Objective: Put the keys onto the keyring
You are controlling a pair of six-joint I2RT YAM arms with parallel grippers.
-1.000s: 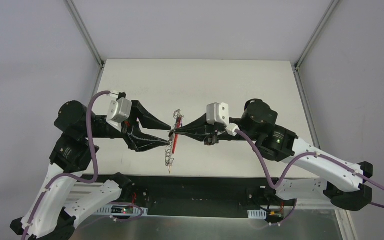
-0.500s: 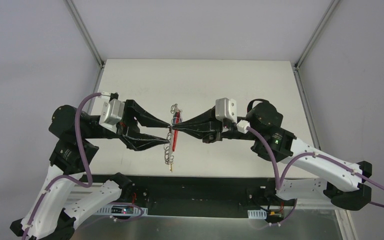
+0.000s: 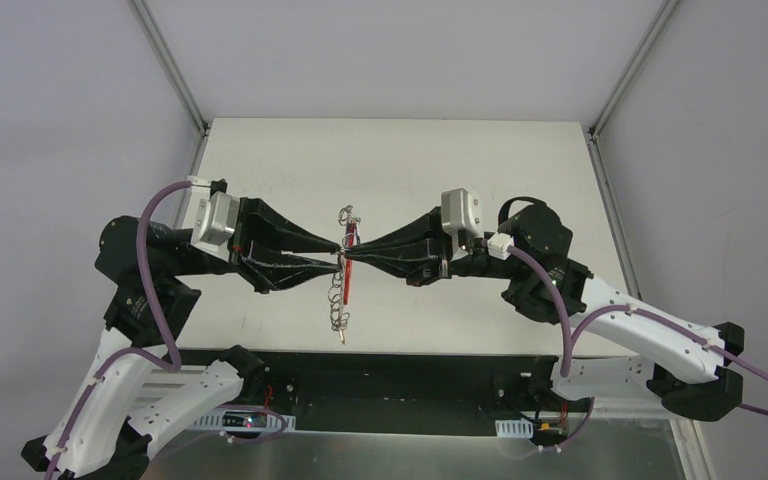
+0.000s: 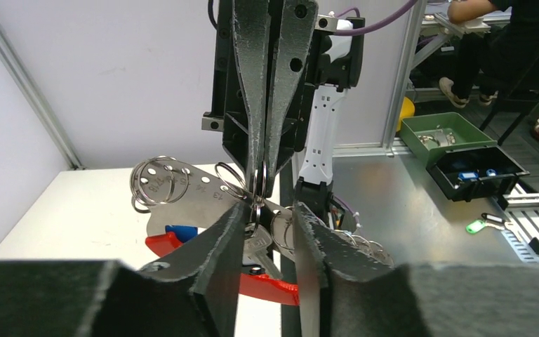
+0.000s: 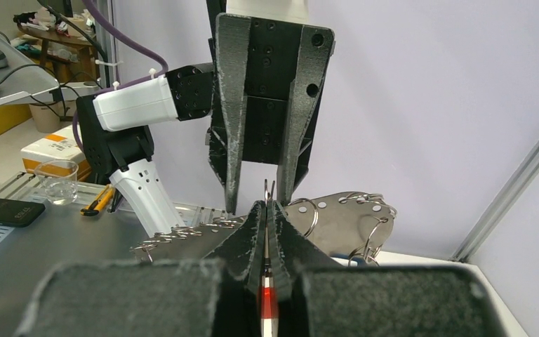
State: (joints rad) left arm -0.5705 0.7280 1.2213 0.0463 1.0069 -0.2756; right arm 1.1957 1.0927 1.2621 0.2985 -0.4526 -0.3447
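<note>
Above the desk point(image 3: 460, 170), the right fingers point(image 5: 249, 235) pinch a wire ring of the hanging keyring point(image 3: 346, 280) while the left fingers point(image 4: 214, 260), parted, straddle a key point(image 4: 256, 247); threading seems underway, not visibly completed.

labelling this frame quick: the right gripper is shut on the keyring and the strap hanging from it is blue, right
Not quite: the strap is red, not blue, as the top external view shows. The rest holds: the right gripper is shut on the keyring.
</note>
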